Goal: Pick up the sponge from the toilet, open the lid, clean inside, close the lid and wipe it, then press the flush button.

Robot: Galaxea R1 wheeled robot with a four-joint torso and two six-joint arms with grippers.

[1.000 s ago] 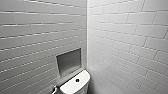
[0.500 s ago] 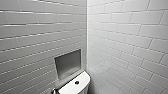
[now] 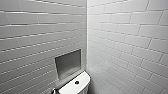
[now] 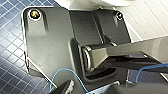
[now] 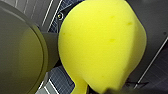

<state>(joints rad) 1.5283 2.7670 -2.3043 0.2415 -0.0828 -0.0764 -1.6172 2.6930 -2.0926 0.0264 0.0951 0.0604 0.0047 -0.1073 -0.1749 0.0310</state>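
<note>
Sponge (image 5: 100,47) in the right wrist view is a bright yellow, soft, finely pored block. It bulges into a rounded dome and is squeezed to a narrow neck where the right gripper (image 5: 105,88) clamps it, with dark blue mosaic floor (image 5: 58,77) behind it. In the head view glossy, pale, brick-shaped wall tiles (image 3: 125,42) meet in a corner, and a square brushed-metal niche (image 3: 68,63) is set into the left wall. Below the niche the toilet (image 3: 72,88) shows its smooth white tank top with rounded corners. The flush button (image 3: 76,82), small, round and dark, sits in the middle of the top, clear of every edge. The left gripper (image 4: 97,88) hangs over the same blue mosaic; whether it is wide or narrow I cannot tell
</note>
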